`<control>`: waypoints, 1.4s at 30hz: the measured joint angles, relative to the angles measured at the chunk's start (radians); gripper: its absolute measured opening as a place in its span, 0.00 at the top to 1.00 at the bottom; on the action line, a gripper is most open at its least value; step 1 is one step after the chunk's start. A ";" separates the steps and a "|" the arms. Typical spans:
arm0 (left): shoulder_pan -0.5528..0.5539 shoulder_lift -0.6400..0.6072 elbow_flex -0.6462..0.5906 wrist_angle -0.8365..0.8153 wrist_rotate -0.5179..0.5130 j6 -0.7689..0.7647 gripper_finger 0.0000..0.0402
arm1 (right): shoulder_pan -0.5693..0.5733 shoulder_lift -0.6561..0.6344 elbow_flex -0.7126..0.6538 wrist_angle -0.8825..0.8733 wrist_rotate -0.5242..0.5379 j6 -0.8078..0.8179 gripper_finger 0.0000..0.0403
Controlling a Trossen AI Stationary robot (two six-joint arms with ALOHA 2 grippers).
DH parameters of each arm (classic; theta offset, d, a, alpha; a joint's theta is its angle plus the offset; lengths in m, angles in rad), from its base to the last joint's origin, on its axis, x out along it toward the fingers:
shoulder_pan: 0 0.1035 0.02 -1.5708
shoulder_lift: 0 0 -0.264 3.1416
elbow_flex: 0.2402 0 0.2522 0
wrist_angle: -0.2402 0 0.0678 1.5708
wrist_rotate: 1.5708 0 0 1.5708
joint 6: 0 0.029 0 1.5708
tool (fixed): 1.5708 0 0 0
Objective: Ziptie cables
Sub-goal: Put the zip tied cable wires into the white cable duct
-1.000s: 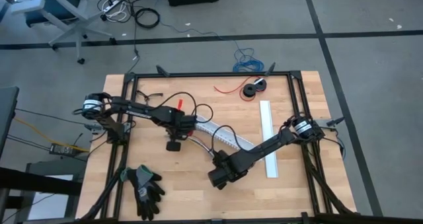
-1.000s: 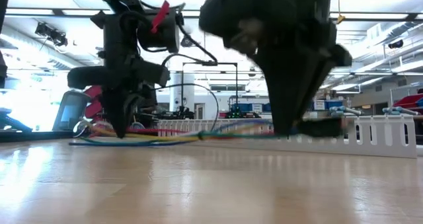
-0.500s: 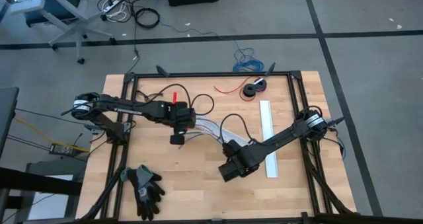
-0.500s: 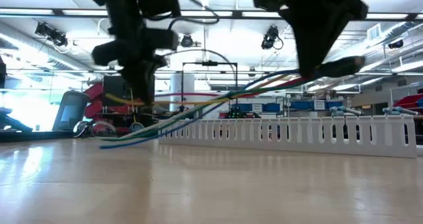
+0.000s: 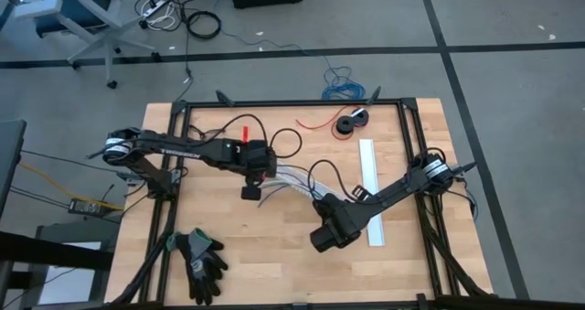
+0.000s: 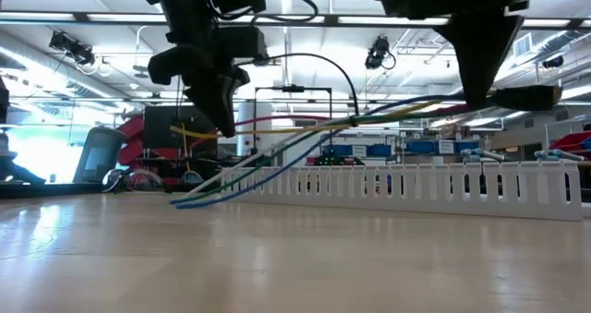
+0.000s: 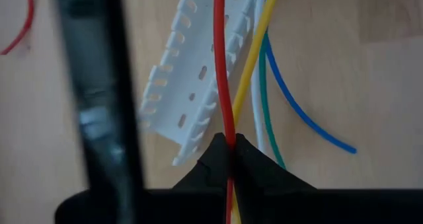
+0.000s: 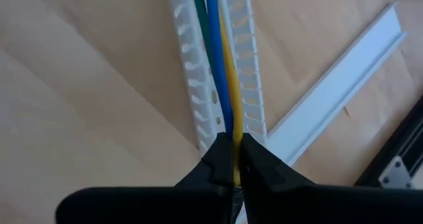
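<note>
The cables [image 6: 351, 122], thin yellow, red, white, green and blue wires, stretch in the air between my two grippers. Their loose ends [image 6: 189, 200] droop to the table. They also show in the high view [image 5: 291, 180]. My left gripper [image 6: 224, 126] is shut on them at mid-table [image 5: 260, 175]. My right gripper [image 6: 476, 99] is shut on them farther right and nearer [image 5: 322, 209]. A white slotted cable duct [image 6: 416, 184] lies on the table under the cables. My left gripper pinches the red and yellow wires [image 7: 228, 128] between its two fingertips, from above, pointing down, across the wires. The green, white and blue wires [image 7: 266, 112] pass beside the fingers, outside the pinch. The held wires are clear of the table. My right gripper pinches the yellow, blue and green wires [image 8: 228, 121] between its two fingertips, from above, pointing down, across the wires. The bundle is lifted clear above the slotted duct [image 8: 198, 85] and runs fairly straight toward my left gripper.
A white cover strip [image 5: 370, 191] lies right of centre. A red wire with a black spool [image 5: 350, 122] sits at the far edge. Black gloves [image 5: 201, 260] lie near left. A dark frame [image 5: 292, 102] borders the table.
Both grippers have risen, lifting the cables off the table into a raised span, with only the loose ends still touching. My left gripper has shifted a little toward the table's right edge. My right gripper has moved right as well. Both have stayed shut.
</note>
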 joint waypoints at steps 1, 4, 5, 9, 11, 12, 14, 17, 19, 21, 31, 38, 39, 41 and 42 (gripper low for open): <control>0.000 0.006 0.000 0.007 0.000 0.000 0.96 | 0.001 -0.001 -0.005 0.002 -0.002 -0.016 0.98; 0.001 0.032 0.000 0.024 -0.001 0.000 0.95 | 0.003 0.000 -0.020 0.001 -0.002 -0.024 0.98; 0.001 0.039 0.000 0.029 0.000 0.000 0.94 | 0.003 0.000 -0.025 -0.002 -0.002 -0.020 0.98; 0.000 0.057 0.000 0.042 -0.003 0.001 0.93 | 0.004 -0.001 -0.067 0.010 -0.005 -0.016 0.98; 0.001 0.061 0.000 0.051 -0.003 0.002 0.92 | 0.004 0.000 -0.104 0.029 -0.011 -0.016 0.98; 0.001 0.061 0.000 0.053 -0.003 0.002 0.92 | 0.004 0.000 -0.119 0.041 -0.012 -0.015 0.98; 0.001 0.061 0.000 0.064 -0.004 0.000 0.92 | 0.004 0.000 -0.149 0.069 -0.016 -0.017 0.98; 0.001 0.061 0.000 0.066 -0.004 -0.002 0.92 | 0.005 0.000 -0.181 0.113 -0.016 -0.018 0.98; 0.001 0.061 0.000 0.065 -0.004 -0.002 0.92 | 0.005 0.000 -0.197 0.137 -0.016 -0.031 0.98; 0.001 0.061 -0.001 0.064 -0.005 -0.002 0.92 | 0.005 0.000 -0.207 0.158 -0.013 -0.041 0.98; 0.001 0.061 -0.001 0.071 -0.004 -0.003 0.92 | 0.005 0.000 -0.216 0.113 -0.010 -0.033 0.90; 0.001 0.061 -0.001 0.074 -0.004 -0.003 0.92 | 0.005 0.000 -0.216 0.014 -0.028 -0.066 0.83; 0.001 0.061 -0.001 0.075 -0.004 -0.003 0.92 | 0.005 0.000 -0.215 0.007 -0.028 -0.074 0.83; 0.001 0.061 -0.001 0.076 -0.004 -0.003 0.92 | 0.005 0.000 -0.212 -0.006 -0.019 -0.085 0.83; 0.001 0.061 -0.001 0.076 -0.004 -0.003 0.92 | 0.005 -0.001 -0.211 -0.004 -0.011 -0.092 0.82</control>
